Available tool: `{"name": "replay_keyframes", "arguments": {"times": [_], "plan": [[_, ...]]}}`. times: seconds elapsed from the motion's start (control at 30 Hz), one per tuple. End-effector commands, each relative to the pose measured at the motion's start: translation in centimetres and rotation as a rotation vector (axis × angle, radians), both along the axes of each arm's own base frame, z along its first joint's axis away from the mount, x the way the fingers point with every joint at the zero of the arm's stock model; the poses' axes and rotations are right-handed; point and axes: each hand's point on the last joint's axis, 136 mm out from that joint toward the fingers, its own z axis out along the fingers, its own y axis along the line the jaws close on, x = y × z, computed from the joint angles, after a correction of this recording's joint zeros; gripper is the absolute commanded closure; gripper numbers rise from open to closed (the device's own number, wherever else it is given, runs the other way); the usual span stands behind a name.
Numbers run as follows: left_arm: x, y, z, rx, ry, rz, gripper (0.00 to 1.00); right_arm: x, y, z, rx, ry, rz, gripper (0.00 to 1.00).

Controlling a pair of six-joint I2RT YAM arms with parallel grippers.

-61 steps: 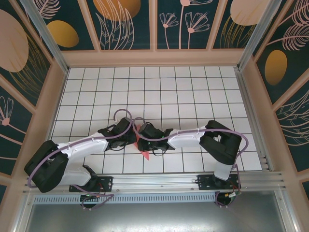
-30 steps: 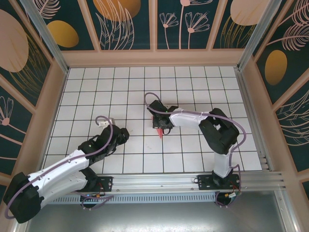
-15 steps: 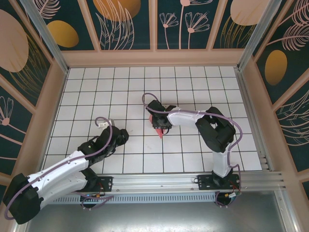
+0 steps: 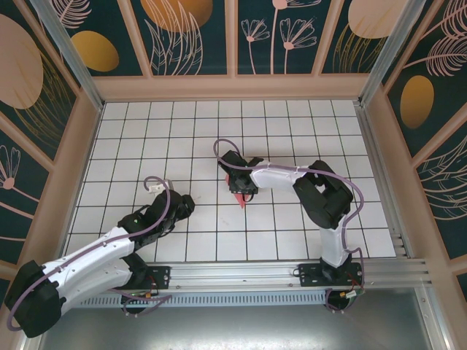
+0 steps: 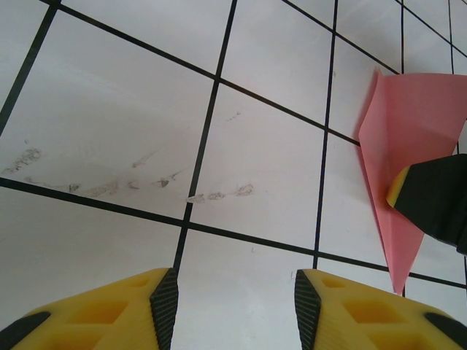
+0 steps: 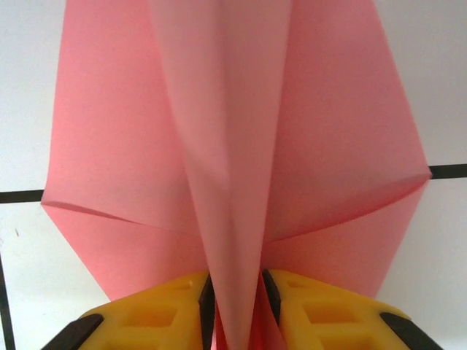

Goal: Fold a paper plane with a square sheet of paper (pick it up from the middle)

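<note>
The pink plane sits dead ahead, wings spread flat to either side over the white table, a black grid line running under it. Its centre ridge drops straight into the right gripper, yellow fingers standing close on both sides. Whether they actually pinch the fold is hard to call.

We can read no text, label, brand, number or sign in any of these views. The paper plane is plain pink with no print, the table carries only black grid lines, and the walls bear drawn leaves and flowers with no writing.
</note>
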Motion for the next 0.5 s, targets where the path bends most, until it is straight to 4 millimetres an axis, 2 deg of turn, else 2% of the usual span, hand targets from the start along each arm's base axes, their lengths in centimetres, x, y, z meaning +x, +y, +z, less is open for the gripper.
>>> {"name": "replay_keyframes", "arguments": {"times": [0.0,0.1,0.17,0.47], "plan": [[0.1,0.6,-0.1,0.025,-0.005,0.025,0.51,0.1,-1.3,0.2,-0.047,-0.001,-0.034,0.68],[0.2,0.8,0.0,0.032,-0.007,0.036,0.49,0.5,-0.2,2.3,0.008,-0.031,-0.006,0.67],[0.2,0.9,0.2,0.039,-0.006,0.035,0.49,0.6,0.0,3.4,0.035,-0.051,-0.01,0.63],[0.2,1.4,0.4,0.059,-0.016,0.042,0.48,0.5,-0.6,8.1,0.098,-0.134,-0.032,0.55]]}}
